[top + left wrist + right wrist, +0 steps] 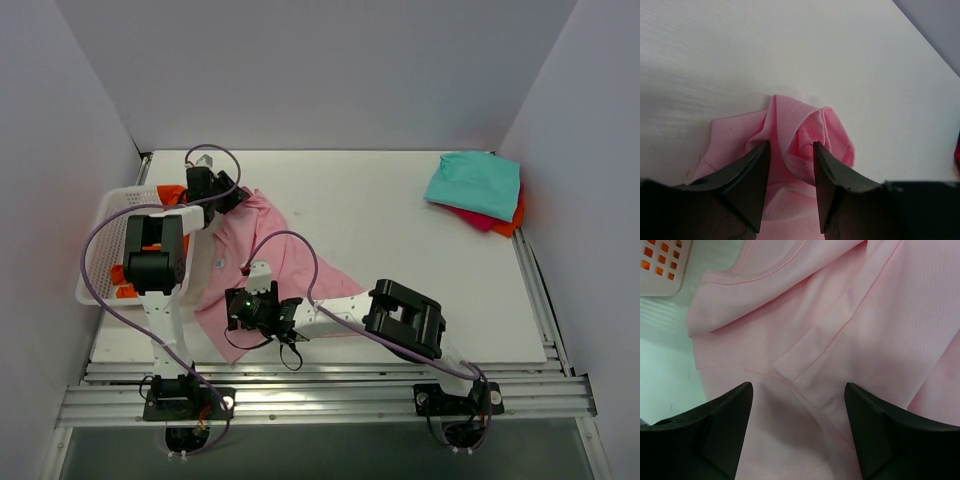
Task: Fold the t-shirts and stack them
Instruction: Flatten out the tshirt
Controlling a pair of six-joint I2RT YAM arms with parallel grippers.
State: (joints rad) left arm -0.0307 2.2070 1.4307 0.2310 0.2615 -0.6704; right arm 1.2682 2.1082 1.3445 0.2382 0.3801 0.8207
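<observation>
Top external view: the left gripper (226,195) is at the far corner of the pink t-shirt (275,255), and the rest of that shirt spreads from it towards the arm bases and to its right across the table (400,270). The right gripper (245,312) is low over the near part of the same shirt, so the cloth runs from it up to the other gripper. The white mesh basket (100,245) is just beside the left gripper on its left, with the orange t-shirt (122,278) inside. Well apart from both grippers, at the far right corner, the teal t-shirt (472,183) lies folded on the red t-shirt (480,220).

In the left wrist view, the left gripper (790,145) has its jaws drawn in on a bunched ridge of the pink t-shirt (805,125). The cloth rises between the two fingertips and touches both. Beyond the tips the ridge ends and the bare table (790,50) begins.

In the right wrist view, the right gripper (797,386) has its jaws spread wide with nothing between them. The pink t-shirt (840,315) lies flat beneath and ahead of the jaws, with a hemmed fold line crossing the gap. The basket (670,287) shows ahead to the left, with orange visible through its holes.
</observation>
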